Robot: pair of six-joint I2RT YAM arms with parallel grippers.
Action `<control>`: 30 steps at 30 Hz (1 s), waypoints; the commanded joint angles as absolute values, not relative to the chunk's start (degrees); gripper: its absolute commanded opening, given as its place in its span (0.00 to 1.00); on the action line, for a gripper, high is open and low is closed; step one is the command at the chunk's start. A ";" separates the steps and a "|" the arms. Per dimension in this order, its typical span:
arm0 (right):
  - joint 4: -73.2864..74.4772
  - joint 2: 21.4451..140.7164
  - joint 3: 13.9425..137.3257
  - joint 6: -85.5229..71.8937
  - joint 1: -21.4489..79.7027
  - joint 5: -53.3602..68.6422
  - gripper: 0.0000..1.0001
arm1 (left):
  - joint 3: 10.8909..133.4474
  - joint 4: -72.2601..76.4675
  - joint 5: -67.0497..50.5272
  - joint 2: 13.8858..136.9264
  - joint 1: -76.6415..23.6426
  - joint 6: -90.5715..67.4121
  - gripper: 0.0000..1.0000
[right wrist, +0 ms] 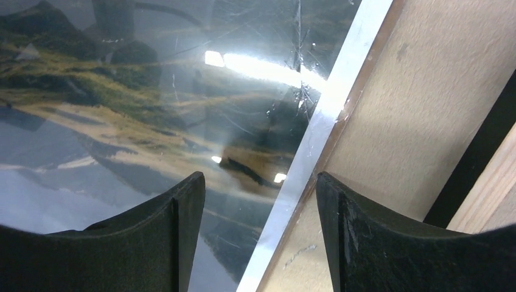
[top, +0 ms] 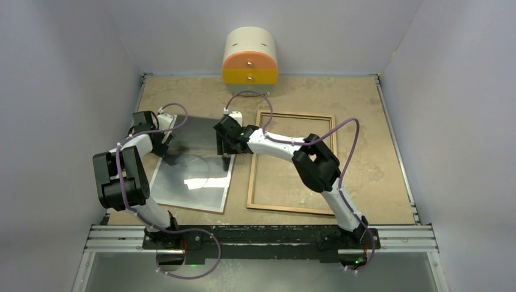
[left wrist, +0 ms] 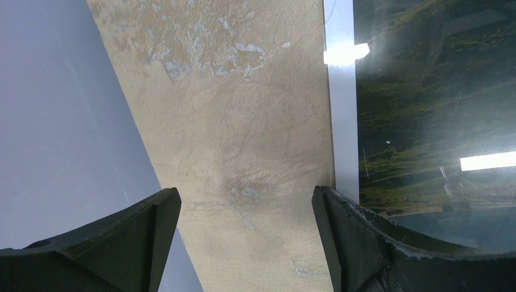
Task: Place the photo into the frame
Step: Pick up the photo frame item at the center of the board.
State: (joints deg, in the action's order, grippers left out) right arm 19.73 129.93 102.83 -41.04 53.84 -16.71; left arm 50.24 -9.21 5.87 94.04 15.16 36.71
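Beneath the left end effector (left wrist: 246, 201) and right end effector (right wrist: 260, 182), both spread and empty, the face-up photo (top: 195, 176) is partly hidden; its long axis runs back toward their bases.

Likely a robot lab: blank enclosure walls (top: 55, 91), aluminium rail (top: 115, 238).

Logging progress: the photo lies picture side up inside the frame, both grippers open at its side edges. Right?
Not inside. The top external view shows the photo lying picture side up on the table left of the frame, with the left gripper and right gripper open at its side edges.
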 commanded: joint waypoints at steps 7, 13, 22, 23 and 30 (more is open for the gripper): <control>9.14 121.82 99.30 -46.97 54.23 -6.65 0.68 | 47.33 -14.63 1.80 95.26 13.99 36.22 0.85; 8.26 120.17 98.58 -48.23 54.16 -5.53 0.68 | 47.14 -14.71 1.91 95.03 14.06 36.45 0.85; -17.43 114.83 82.22 -64.48 48.32 11.77 0.64 | 47.13 -15.06 1.85 94.57 14.04 36.65 0.85; -22.84 114.99 79.77 -67.78 47.36 14.61 0.63 | 47.06 -15.00 1.91 94.56 13.98 36.75 0.85; -38.53 119.33 76.43 -75.51 46.03 20.59 0.60 | 46.63 -15.28 2.15 94.50 13.97 37.44 0.85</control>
